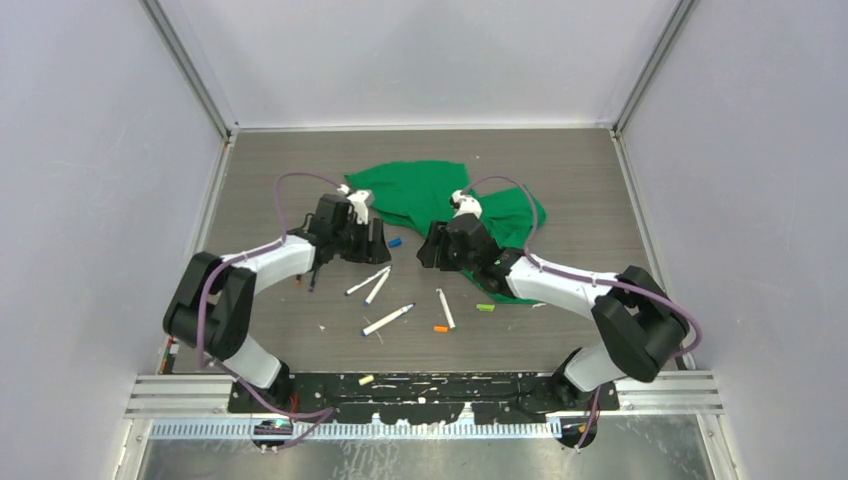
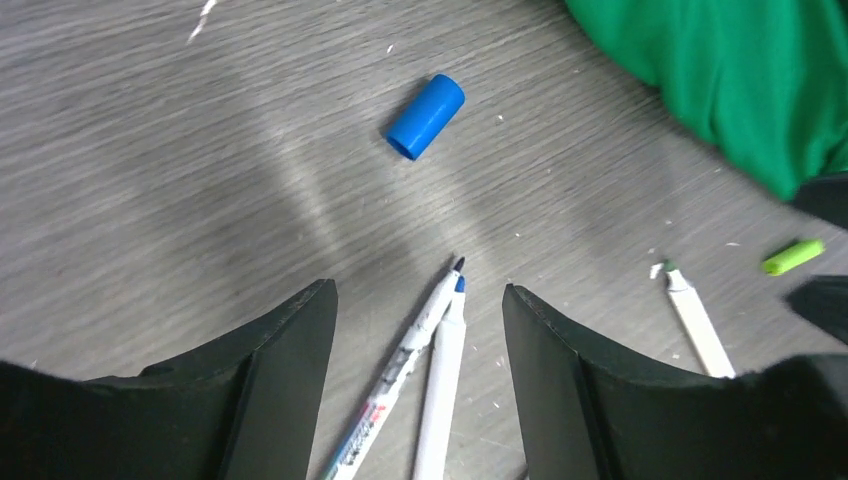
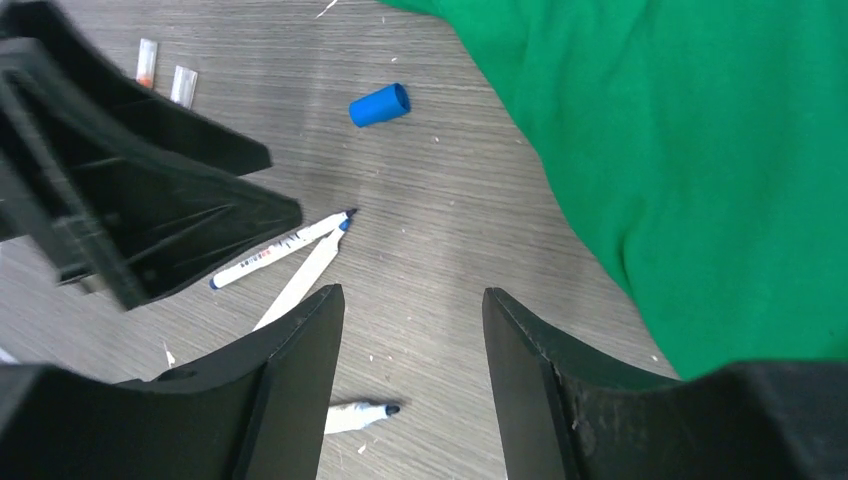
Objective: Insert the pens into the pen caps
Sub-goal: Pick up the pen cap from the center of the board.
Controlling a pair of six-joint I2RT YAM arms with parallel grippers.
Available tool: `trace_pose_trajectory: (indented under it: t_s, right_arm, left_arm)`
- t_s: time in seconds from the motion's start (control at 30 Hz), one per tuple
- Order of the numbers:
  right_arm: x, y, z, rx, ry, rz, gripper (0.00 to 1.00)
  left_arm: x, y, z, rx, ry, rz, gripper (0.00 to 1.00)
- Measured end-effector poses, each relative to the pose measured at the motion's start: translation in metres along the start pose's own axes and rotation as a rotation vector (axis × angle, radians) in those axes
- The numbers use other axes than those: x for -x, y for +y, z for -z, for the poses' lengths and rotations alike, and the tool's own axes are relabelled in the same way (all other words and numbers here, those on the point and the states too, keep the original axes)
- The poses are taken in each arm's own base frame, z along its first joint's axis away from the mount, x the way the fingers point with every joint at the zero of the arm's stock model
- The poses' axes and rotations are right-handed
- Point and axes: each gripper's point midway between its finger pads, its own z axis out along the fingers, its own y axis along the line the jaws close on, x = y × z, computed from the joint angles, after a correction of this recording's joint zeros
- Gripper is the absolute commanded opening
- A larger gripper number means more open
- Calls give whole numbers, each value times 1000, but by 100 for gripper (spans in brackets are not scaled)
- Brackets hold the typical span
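Two white pens lie side by side on the table, their blue and dark tips touching, straight below my open left gripper, which holds nothing. A blue pen cap lies just beyond them. My right gripper is open and empty over bare table, with a dark-tipped pen below it and the blue cap ahead. From above, both grippers hover near the blue cap. More pens lie nearer. Orange and green caps lie beside them.
A crumpled green cloth lies behind both grippers and under the right arm. A green-tipped pen and green cap lie right of the left gripper. Two small clear-ended pieces lie beyond the left gripper's fingers. A yellow cap rests on the base rail.
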Motion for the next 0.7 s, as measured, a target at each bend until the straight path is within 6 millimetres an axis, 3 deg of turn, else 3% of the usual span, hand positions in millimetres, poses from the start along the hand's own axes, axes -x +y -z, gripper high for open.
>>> trace_pose_trajectory:
  t_s: [0.13, 0.3, 0.57, 0.7]
  right_arm:
    - [0, -4, 16, 11, -20, -16, 59]
    - [5, -4, 36, 40, -54, -29, 59]
    - [10, -1, 51, 73, -79, -37, 59]
    - [8, -1, 51, 79, -70, -38, 59]
  left_arm:
    - [-9, -1, -24, -7, 45, -84, 62]
    - [5, -7, -50, 0, 27, -191, 63]
    - [19, 3, -63, 50, -13, -273, 65]
    - [24, 0, -69, 36, -23, -296, 59]
